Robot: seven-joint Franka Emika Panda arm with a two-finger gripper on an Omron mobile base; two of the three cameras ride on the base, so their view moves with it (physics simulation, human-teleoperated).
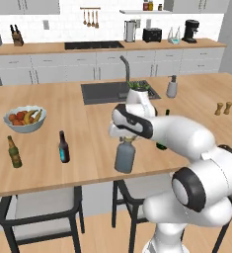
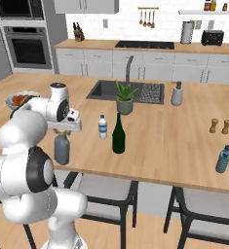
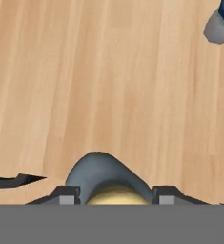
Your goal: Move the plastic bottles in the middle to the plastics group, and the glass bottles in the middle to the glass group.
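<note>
Gripper [image 3: 112, 196] clamped on the grey-blue bottle's neck, bottle over the counter's near edge.

Fingers [image 3: 67, 195] sit either side of the tan cap [image 3: 114, 196], closed on it; the grey-blue bottle [image 1: 124, 156] hangs upright below the hand, whether its base touches the counter [image 1: 88, 148] I can't tell. Glass group is to the left: dark beer bottle [image 1: 63, 147] and brown beer bottle [image 1: 14, 152]. Advice: carry it level and low, stop beside the dark one with a gap, steer off the fruit bowl [image 1: 24, 119]. Green wine bottle [image 2: 118, 134] and water bottle [image 2: 103, 127] wait mid-counter.
</note>
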